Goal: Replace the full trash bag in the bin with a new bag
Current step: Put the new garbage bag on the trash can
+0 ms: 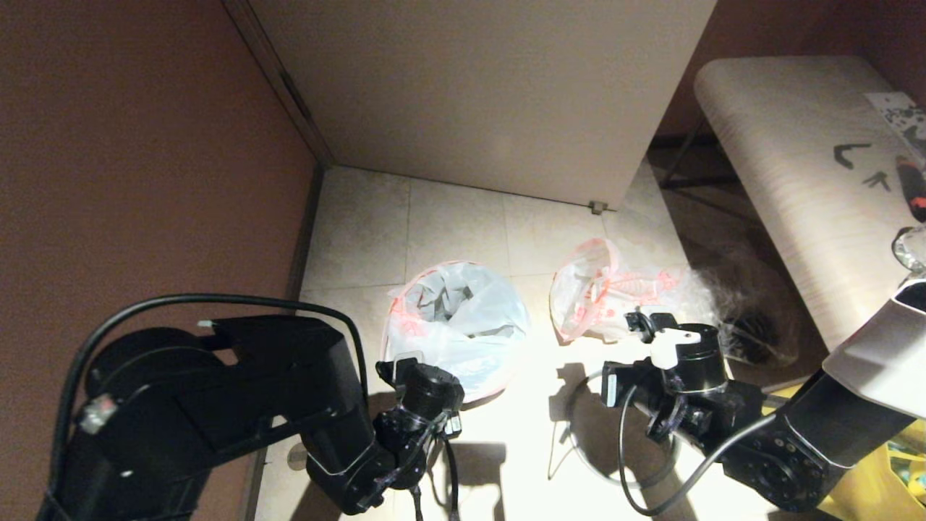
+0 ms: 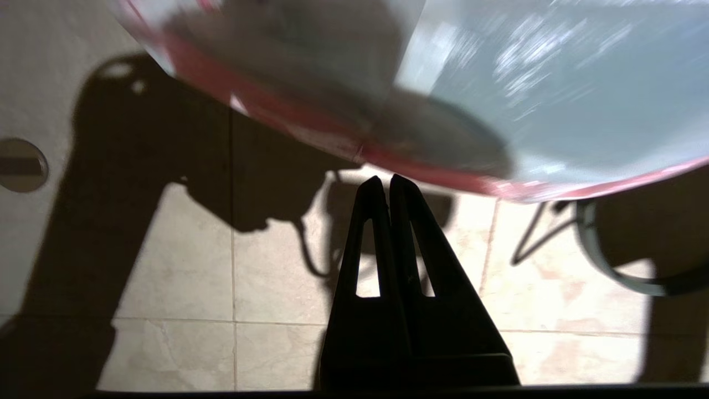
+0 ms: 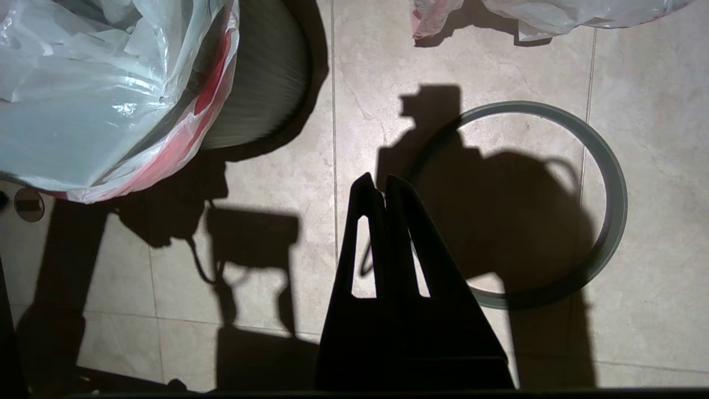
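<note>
Judging by how things lie, the swap looks mostly done. The bin (image 1: 463, 376), just ahead of the left tool (image 2: 383, 180), already wears the new bag (image 1: 456, 318), its pinkish edge folded over the rim. The full trash bag (image 1: 608, 297) sits on the floor beyond the right tool (image 3: 379, 182), apart from the bin. The grey hoop (image 3: 606, 183) lies loose beside the right tool, probably still to be fitted. Both tools are pinched closed, holding nothing.

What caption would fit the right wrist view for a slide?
Shut fingers of the right gripper above the tiled floor, between the bag-lined bin and a grey hoop lying loose.
</note>
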{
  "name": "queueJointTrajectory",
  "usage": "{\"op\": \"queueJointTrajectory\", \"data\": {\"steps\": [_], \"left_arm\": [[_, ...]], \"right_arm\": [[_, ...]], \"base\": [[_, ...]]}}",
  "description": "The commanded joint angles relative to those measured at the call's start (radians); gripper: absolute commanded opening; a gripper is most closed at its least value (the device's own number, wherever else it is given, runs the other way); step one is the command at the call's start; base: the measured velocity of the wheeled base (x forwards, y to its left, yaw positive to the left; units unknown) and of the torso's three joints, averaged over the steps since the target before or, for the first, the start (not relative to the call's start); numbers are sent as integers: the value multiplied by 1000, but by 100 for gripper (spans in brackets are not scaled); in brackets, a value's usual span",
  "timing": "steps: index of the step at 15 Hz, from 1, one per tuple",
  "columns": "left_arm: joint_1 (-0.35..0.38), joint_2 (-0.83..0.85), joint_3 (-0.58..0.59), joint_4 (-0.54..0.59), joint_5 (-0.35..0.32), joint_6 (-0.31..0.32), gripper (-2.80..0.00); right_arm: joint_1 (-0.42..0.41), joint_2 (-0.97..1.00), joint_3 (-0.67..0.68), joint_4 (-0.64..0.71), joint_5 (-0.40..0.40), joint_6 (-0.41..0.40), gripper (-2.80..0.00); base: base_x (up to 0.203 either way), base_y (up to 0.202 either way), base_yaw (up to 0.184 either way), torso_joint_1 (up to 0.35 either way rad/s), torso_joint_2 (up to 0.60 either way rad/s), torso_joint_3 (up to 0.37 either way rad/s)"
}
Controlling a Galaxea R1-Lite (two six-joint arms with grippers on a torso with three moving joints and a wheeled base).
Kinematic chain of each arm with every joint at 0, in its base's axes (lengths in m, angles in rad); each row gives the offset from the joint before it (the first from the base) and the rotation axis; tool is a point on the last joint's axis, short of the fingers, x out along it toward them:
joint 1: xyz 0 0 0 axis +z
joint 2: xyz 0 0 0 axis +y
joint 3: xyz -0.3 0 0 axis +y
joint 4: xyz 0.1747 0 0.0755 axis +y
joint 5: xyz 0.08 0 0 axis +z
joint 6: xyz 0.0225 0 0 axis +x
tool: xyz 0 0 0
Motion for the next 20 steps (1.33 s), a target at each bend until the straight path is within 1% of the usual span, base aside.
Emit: {"op": "queueJointTrajectory", "data": {"steps": [1,2,3,4,6,7,10,12,14,15,16,17,19,20], "left_arm": [[-3,-174,29,34,2,-2,-280],[-3,-263,20,126,-2,-3,-280],[-2,-329,-18,282,-9,-6,-280],[1,-366,-96,414,-18,-11,-280],[14,-350,-293,575,-37,-15,-280],[20,-309,-400,649,-44,-15,-280],[32,-79,-723,851,-57,-12,-280],[38,63,-925,1001,-61,-12,-280],[47,179,-1081,1132,-63,-15,-280],[55,223,-1130,1182,-63,-16,-280],[65,255,-1161,1201,-64,-15,-280],[78,280,-1175,1197,-65,-8,-280],[100,339,-1177,1125,-63,49,-280],[113,375,-1178,1059,-64,74,-280]], "right_arm": [[-4,-21,20,-6,-2,3,-280],[-9,-18,26,-6,-1,5,-280],[-15,-14,26,-6,-1,7,-280],[-19,-11,26,-6,1,7,-280],[-19,-10,29,-6,-3,4,-280],[-19,-10,44,-6,-4,4,-280],[-20,-11,79,-6,-11,4,-280],[-39,-16,91,-8,-13,4,-280],[-63,-5,92,-59,-8,4,-280],[-71,8,94,-75,-7,3,-280],[-78,19,98,-89,-7,2,-280],[-83,25,100,-101,-5,4,-280],[-93,34,110,-138,-5,4,-280],[-93,31,128,-169,-5,3,-280]], "base": [[0,0,0,0,0,0],[0,0,0,0,0,0],[0,0,0,0,0,0],[0,0,0,0,0,0],[0,0,0,0,0,0],[0,0,0,0,0,0],[0,0,0,0,0,0],[0,0,0,0,0,0],[0,0,0,0,0,0],[0,0,0,0,0,0],[0,0,0,0,0,0],[0,0,0,0,0,0],[0,0,0,0,0,0],[0,0,0,0,0,0]]}}
